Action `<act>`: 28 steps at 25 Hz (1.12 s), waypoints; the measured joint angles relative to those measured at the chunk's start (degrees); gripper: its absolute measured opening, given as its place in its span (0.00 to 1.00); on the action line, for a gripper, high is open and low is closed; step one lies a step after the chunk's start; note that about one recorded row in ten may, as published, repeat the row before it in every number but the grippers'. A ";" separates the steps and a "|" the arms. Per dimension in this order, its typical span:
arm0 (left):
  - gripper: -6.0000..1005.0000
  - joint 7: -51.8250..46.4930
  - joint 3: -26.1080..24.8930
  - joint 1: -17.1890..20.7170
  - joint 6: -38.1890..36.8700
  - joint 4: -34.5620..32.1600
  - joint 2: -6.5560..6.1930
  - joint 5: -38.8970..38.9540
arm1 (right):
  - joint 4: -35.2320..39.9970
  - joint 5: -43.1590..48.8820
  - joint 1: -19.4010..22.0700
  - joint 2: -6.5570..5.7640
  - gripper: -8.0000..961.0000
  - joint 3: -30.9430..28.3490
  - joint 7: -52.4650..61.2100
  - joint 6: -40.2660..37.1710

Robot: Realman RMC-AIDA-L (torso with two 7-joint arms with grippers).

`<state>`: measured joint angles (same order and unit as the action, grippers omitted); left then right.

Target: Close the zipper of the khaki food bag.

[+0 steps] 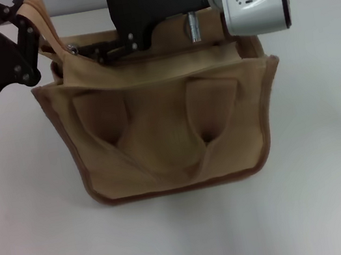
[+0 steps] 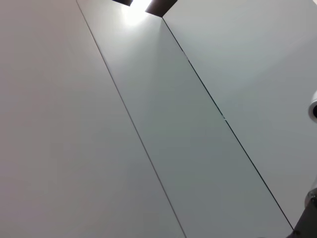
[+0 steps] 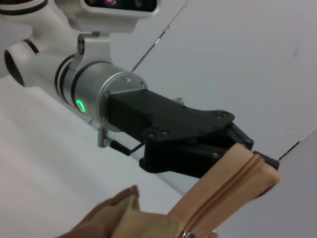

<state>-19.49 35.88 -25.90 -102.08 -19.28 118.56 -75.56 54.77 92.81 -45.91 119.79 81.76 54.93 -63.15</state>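
Bag: the khaki food bag stands upright on the white tabletop, at the middle of the head view, its broad side facing the camera, with two loop handles hanging down against that side.
Bag end: the fabric end strap on the robot's left is lifted up off the bag's top.
Zipper: the zipper runs along the lifted fabric, seen in the right wrist view; a small silver pull tab sits at the picture's lower edge.
Left gripper: the left gripper is above the bag's left end, its black fingers clamped on the tip of the end strap.
Right gripper: the right gripper reaches in over the top of the bag near its left part; it is open.
Left wrist view: shows mostly pale flat panels with thin seams.
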 joint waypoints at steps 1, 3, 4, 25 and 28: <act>0.02 0.00 0.00 0.00 -0.06 -0.02 -0.01 -0.03 | 0.22 -0.48 0.33 0.00 0.81 0.25 -0.36 0.21; 0.02 -0.02 -0.02 -0.19 -0.18 -0.06 -0.05 -0.10 | 0.57 -0.74 0.83 0.00 0.81 1.07 -0.56 0.52; 0.02 -0.02 -0.02 -0.19 -0.18 -0.06 -0.05 -0.10 | 0.57 -0.74 0.83 0.00 0.81 1.07 -0.56 0.52; 0.02 -2.35 2.33 -1.04 -1.36 0.16 -0.02 2.97 | 0.88 -6.58 3.11 0.00 0.81 4.50 -3.36 1.34; 0.02 -2.27 4.22 -0.59 -2.46 -0.89 -0.01 3.00 | 1.00 -7.29 3.30 0.00 0.81 5.16 -3.38 1.84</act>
<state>-21.76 40.10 -26.49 -104.54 -20.17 118.56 -72.56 55.77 85.51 -42.61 119.79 86.92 51.55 -61.30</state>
